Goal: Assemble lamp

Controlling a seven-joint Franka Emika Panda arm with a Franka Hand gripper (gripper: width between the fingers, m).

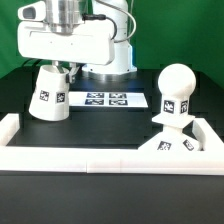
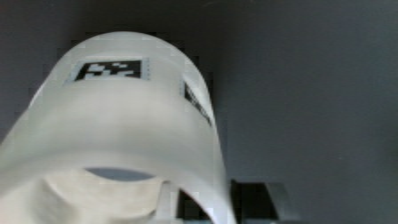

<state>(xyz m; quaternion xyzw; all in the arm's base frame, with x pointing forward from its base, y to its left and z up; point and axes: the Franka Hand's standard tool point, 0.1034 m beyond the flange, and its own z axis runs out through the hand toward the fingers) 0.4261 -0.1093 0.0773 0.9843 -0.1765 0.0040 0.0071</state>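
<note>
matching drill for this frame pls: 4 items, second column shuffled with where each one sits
Items
1. shade
2. bulb
3. marker board
4. white fence

Places
A. flat on the table, between shade and bulb
B. seated on the lamp base, at the exterior view's right
C. under the gripper, at the exterior view's left
D. along the table's near edge, with short side walls

Pairs: 1-C, 2-B, 3-A, 4-D
</note>
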